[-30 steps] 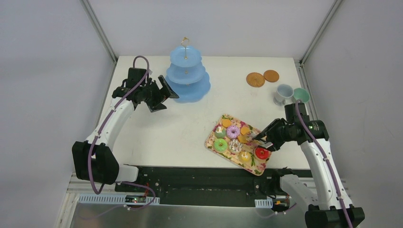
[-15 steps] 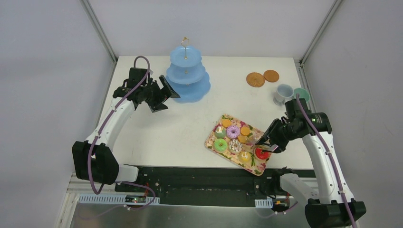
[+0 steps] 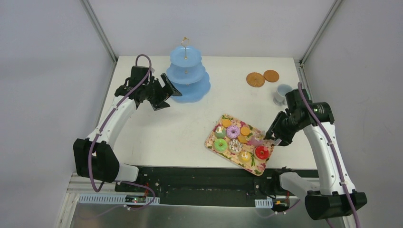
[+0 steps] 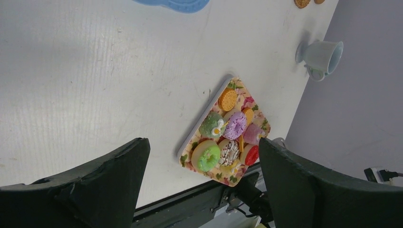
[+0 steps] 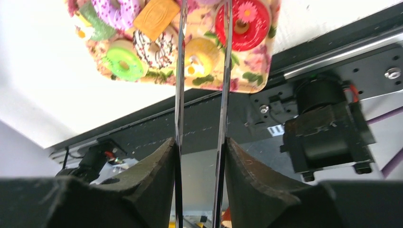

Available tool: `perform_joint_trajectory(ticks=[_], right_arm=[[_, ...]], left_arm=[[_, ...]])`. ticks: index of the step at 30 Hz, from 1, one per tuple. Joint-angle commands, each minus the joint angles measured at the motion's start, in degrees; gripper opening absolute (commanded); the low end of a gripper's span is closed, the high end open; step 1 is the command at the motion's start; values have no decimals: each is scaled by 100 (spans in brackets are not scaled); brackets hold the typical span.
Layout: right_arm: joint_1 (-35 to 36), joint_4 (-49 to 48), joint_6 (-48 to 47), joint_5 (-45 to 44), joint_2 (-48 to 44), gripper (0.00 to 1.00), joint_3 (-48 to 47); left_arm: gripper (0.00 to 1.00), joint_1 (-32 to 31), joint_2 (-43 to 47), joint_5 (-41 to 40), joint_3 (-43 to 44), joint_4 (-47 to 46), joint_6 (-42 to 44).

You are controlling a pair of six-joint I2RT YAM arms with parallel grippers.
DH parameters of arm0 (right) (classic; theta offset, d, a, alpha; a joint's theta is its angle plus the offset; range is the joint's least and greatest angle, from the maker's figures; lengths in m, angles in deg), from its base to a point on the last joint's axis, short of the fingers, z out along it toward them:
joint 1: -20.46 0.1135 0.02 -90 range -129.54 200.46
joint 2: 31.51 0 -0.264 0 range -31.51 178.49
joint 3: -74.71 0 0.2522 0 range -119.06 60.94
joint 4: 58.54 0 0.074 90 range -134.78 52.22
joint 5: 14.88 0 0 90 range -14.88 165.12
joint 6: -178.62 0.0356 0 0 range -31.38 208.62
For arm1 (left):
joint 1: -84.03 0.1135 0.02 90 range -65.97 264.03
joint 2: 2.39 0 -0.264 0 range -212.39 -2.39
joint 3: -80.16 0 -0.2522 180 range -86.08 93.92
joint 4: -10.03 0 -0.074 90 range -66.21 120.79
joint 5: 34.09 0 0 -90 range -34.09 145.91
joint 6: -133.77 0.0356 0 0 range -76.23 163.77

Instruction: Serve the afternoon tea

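The afternoon tea sweets lie on a flowered tray [image 3: 256,169] near the front right: a green donut [image 3: 220,145], a purple donut [image 3: 233,132], a red donut [image 3: 262,152], a white striped donut [image 3: 235,145] and orange biscuits [image 3: 245,130]. My right gripper [image 3: 278,133] is shut on thin metal tongs [image 5: 179,95], whose tips reach a pink sweet [image 3: 256,141] at the tray's right edge. Whether the tongs pinch it is unclear. My left gripper [image 3: 164,92] hangs open and empty beside the blue three-tier stand [image 3: 187,76]. In the left wrist view the tray [image 4: 190,142] shows between its fingers.
Two brown woven coasters [image 3: 255,79] lie at the back right. A pale cup [image 3: 283,93] stands just behind my right arm. The table's front edge and the black base rail [image 3: 199,178] run right below the tray.
My right arm has risen and drawn back to the right with the tongs, uncovering the pink sweet at their tips. The left gripper has edged slightly toward the stand.
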State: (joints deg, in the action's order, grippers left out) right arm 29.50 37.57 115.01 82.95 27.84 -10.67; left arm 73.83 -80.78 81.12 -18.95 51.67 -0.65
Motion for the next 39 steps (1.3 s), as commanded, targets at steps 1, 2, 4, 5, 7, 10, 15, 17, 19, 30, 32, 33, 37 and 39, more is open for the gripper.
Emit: perform_joint_trajectory(ticks=[1,2,4,5,7,10,15,17,19,30,32,33,37,39], right_arm=[[29,-11,-219,-677,188,43,-227],[28,-73,-226,-630,217,43,-173],[28,-192,-223,-496,280,43,-67],[32,-267,-222,-446,314,44,-30],[28,-377,-220,-399,367,44,-9],[28,-472,-300,-366,462,44,-6],[34,-533,-536,-183,672,46,47],[37,-540,-577,-196,736,46,6],[43,-526,-582,-180,780,47,10],[280,-445,-469,-316,973,49,28],[328,-430,-415,-331,966,49,64],[353,-430,-386,-330,957,49,91],[447,-415,-312,-378,923,49,199],[492,-373,-265,-493,920,50,184]], left_arm=[[89,-44,-34,16,290,-117,-62],[89,-48,-48,14,306,-109,-60],[89,-44,-55,12,330,-115,-53],[89,-44,-60,10,335,-107,-53],[89,-44,-60,-3,351,-103,-32],[89,-44,-85,-2,353,-98,-15],[89,-44,-155,12,409,-125,-7],[89,-44,-174,3,436,-125,-6],[89,-44,-183,-1,444,-137,-18],[89,-44,-247,-30,472,-162,-22],[89,-44,-251,-37,459,-164,-16],[89,-44,-255,-34,451,-170,-21],[89,-44,-277,-32,463,-182,-5],[89,-44,-299,-10,476,-177,7]])
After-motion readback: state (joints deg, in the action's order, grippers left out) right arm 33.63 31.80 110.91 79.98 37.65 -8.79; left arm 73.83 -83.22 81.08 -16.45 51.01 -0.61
